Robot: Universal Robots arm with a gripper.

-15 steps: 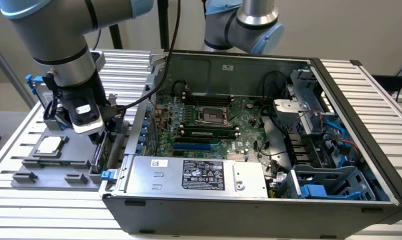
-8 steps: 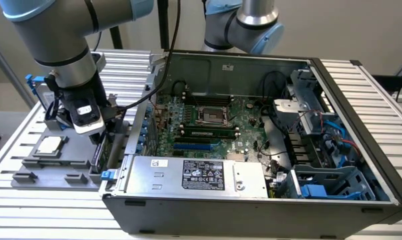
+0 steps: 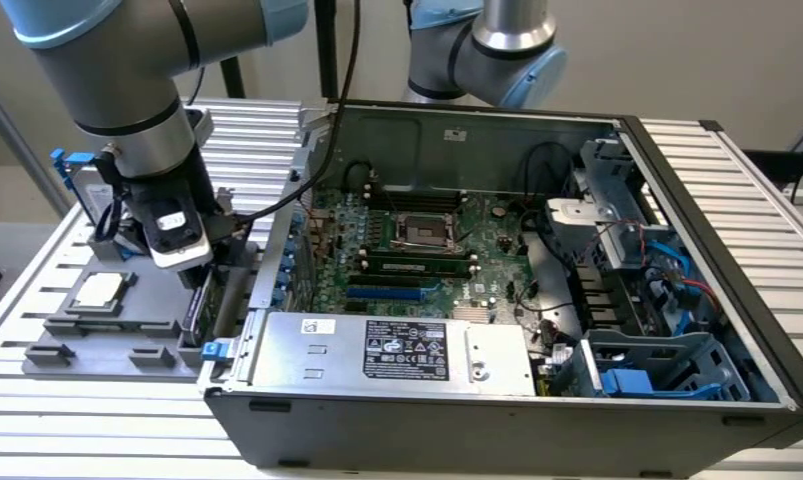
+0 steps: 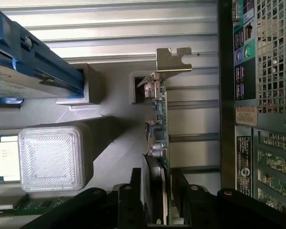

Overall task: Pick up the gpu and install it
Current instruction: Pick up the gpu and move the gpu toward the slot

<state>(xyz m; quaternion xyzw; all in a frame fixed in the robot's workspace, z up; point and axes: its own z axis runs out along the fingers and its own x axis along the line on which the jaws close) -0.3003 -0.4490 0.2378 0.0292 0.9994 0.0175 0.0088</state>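
Closest to the wrist camera, the black gripper point(image 4: 157, 205) has its jaws drawn in around the gpu point(image 4: 159, 125), one finger point(image 4: 136, 193) against the black face and the other against the board side. The jaws stand partly apart, only as wide as the card is thick, and they look closed on it. The gpu stands on its long edge in a slot of the grey parts fixture point(image 4: 119, 143), its green board edge and small components facing the camera. Its silver end bracket point(image 4: 172, 59) is at the end far from the fingers. The card sits just beside the rear panel of the computer case point(image 4: 238, 95), outside it, with the port cut-outs and mesh alongside.

On the same fixture, well apart from the card, lie a small square CPU chip point(image 4: 4, 162), a pale ribbed block point(image 4: 50, 157) next to it and a hard drive with blue side rails point(image 4: 33, 62).

In the exterior view, the arm point(image 3: 134, 100) reaches down at the exterior view's left of the open case point(image 3: 508, 425), over the fixture point(image 3: 94, 335) on the slatted aluminium table point(image 3: 108, 430). Inside the case lie the motherboard point(image 3: 428, 245) with its bare CPU socket point(image 3: 421, 228), and the power supply point(image 3: 388, 350) nearer the front wall. A second arm point(image 3: 488, 45) hangs behind the case.
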